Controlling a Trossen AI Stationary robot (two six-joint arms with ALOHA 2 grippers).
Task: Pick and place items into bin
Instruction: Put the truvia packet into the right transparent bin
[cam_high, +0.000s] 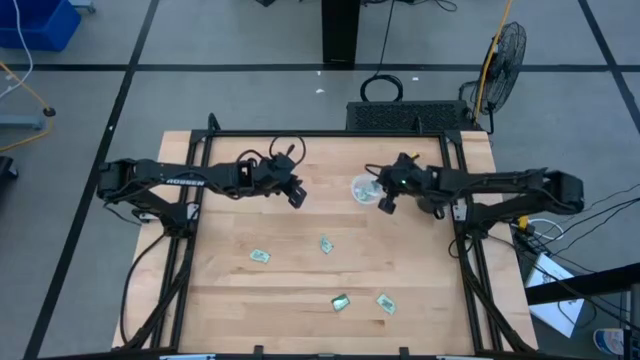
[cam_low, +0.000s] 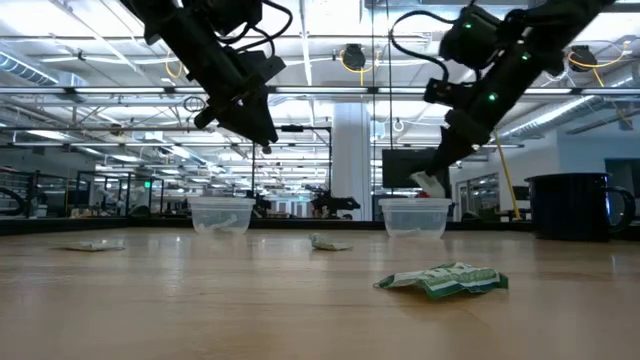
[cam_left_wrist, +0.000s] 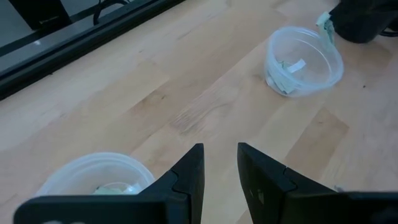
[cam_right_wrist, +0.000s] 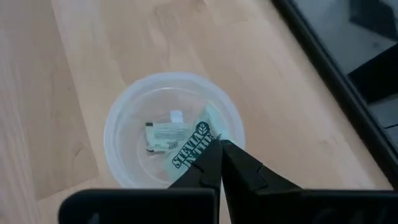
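From my remote seat I see the right gripper (cam_right_wrist: 219, 163) hanging directly over a clear round plastic cup (cam_right_wrist: 118, 127) on the pale wooden table (cam_high: 300, 300), its two dark fingers pressed together on a green-and-white stevia packet (cam_right_wrist: 200, 144) — the packet dangles from the tips above the cup's mouth, tilted, not yet inside. Another small white-and-green packet (cam_right_wrist: 163, 133) already lies flat on the bottom of that cup. In the overhead view the same cup (cam_high: 365, 189) sits right of the table's middle, just beside the right arm's tip. The left gripper (cam_left_wrist: 219, 171) hovers above the table left of centre, its fingers slightly spread with a narrow gap and nothing between them; below it, at the near edge of its wrist view, stands a second clear plastic cup (cam_left_wrist: 84, 171) with something pale green in it. Four loose pale green packets lie on the nearer half of the table, well apart from both cups: one left of centre (cam_high: 260, 257), one near the middle (cam_high: 326, 244), and two closer to the front edge (cam_high: 340, 301) (cam_high: 386, 303) — one crumpled packet (cam_low: 445, 280) looms largest in the low view. A black mesh basket (cam_high: 410, 116) stands at the table's far edge.
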